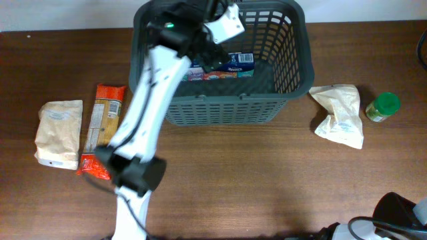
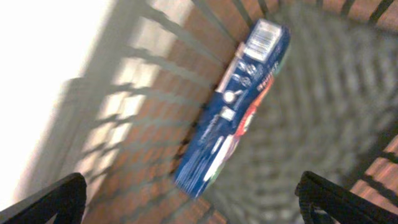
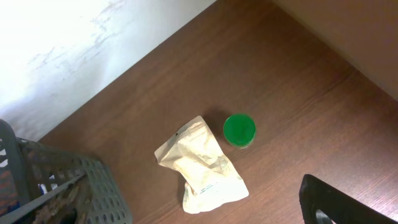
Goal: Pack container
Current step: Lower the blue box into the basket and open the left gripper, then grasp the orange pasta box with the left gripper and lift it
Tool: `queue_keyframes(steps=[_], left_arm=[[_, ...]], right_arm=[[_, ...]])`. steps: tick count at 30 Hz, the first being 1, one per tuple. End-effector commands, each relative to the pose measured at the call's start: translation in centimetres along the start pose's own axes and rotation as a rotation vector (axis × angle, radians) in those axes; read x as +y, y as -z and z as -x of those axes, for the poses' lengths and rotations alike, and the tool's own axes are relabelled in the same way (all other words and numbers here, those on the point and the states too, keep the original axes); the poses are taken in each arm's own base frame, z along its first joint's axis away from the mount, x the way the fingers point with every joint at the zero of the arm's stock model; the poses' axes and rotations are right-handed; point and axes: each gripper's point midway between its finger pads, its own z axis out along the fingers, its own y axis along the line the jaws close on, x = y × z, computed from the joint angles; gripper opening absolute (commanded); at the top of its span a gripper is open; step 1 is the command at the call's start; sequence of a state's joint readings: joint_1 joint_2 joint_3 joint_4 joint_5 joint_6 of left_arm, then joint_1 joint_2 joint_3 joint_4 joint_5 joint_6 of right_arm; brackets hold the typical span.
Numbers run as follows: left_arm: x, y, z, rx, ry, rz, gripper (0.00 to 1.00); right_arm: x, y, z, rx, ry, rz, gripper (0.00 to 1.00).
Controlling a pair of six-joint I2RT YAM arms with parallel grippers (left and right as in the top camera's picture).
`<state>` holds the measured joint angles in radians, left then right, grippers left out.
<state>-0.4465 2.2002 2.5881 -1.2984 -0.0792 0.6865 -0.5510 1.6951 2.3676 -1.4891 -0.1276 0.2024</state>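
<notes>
The dark grey container stands at the back middle of the table. A blue box lies flat on its floor. My left gripper is over the container, above the box. In the left wrist view the left gripper is wide open and empty, with the blue box below it on the container's lattice floor. My right arm sits at the front right corner. Both fingers of the right gripper show, far to the sides, holding nothing.
A beige pouch and an orange snack packet lie left of the container. Another beige pouch and a green-lidded jar lie to its right. The container's corner shows in the right wrist view.
</notes>
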Motion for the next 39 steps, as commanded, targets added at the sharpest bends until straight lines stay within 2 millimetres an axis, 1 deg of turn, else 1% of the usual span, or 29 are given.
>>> queue_keyframes(steps=[1, 3, 4, 5, 6, 7, 9, 11, 12, 13, 15, 16, 18, 22, 24, 29, 32, 36, 39], left_arm=[[3.8, 12.8, -0.1, -0.145, 0.202, 0.178, 0.99], [6.3, 16.0, -2.4, -0.135, 0.344, 0.286, 0.99], [7.6, 17.4, -4.2, -0.117, 0.439, 0.350, 0.99], [8.7, 18.4, -5.9, -0.097, 0.520, 0.398, 0.99], [10.0, 19.7, -8.8, -0.057, 0.648, 0.460, 0.99], [10.5, 20.2, -10.9, -0.025, 0.730, 0.481, 0.99], [11.2, 20.5, -15.3, 0.060, 0.880, 0.505, 0.99], [11.2, 19.9, -19.5, 0.173, 0.982, 0.498, 0.99], [11.0, 19.4, -21.6, 0.236, 1.015, 0.478, 0.99], [10.5, 18.3, -24.3, 0.320, 1.063, 0.435, 0.99], [9.6, 16.1, -27.5, 0.419, 1.113, 0.348, 0.99], [9.1, 15.0, -28.6, 0.452, 1.116, 0.290, 0.99], [7.7, 12.0, -30.6, 0.498, 1.101, 0.143, 0.99], [5.2, 6.7, -34.9, 0.618, 1.074, -0.013, 0.99], [3.5, 4.0, -37.1, 0.677, 1.037, -0.091, 0.99], [-1.0, -1.4, -41.0, 0.791, 0.999, -0.242, 0.99], [-3.0, -4.0, -43.0, 0.842, 0.992, -0.270, 0.99], [-4.5, -6.1, -45.6, 0.919, 0.957, -0.253, 0.99], [-5.0, -7.0, -46.1, 0.916, 0.938, -0.264, 0.99]], right_arm=[[-0.3, 0.2, 0.2, -0.009, -0.001, -0.012, 0.99], [-0.3, 0.2, 0.2, -0.009, -0.001, -0.012, 0.99], [-0.3, 0.2, 0.2, -0.009, -0.001, -0.012, 0.99], [-0.3, 0.2, 0.2, -0.009, -0.001, -0.012, 0.99], [-0.3, 0.2, 0.2, -0.009, 0.000, -0.012, 0.99], [-0.3, 0.2, 0.2, -0.009, -0.001, -0.012, 0.99], [-0.3, 0.2, 0.2, -0.009, -0.001, -0.012, 0.99], [-0.3, 0.2, 0.2, -0.009, -0.001, -0.012, 0.99], [-0.3, 0.2, 0.2, -0.009, -0.001, -0.012, 0.99], [-0.3, 0.2, 0.2, -0.009, 0.000, -0.012, 0.99], [-0.3, 0.2, 0.2, -0.009, -0.001, -0.012, 0.99], [-0.3, 0.2, 0.2, -0.009, -0.001, -0.012, 0.99], [-0.3, 0.2, 0.2, -0.009, -0.001, -0.012, 0.99], [-0.3, 0.2, 0.2, -0.009, -0.001, -0.012, 0.99], [-0.3, 0.2, 0.2, -0.009, -0.001, -0.012, 0.99], [-0.3, 0.2, 0.2, -0.009, -0.001, -0.012, 0.99], [-0.3, 0.2, 0.2, -0.009, 0.000, -0.012, 0.99], [-0.3, 0.2, 0.2, -0.009, -0.001, -0.012, 0.99], [-0.3, 0.2, 0.2, -0.009, -0.001, -0.012, 0.99]])
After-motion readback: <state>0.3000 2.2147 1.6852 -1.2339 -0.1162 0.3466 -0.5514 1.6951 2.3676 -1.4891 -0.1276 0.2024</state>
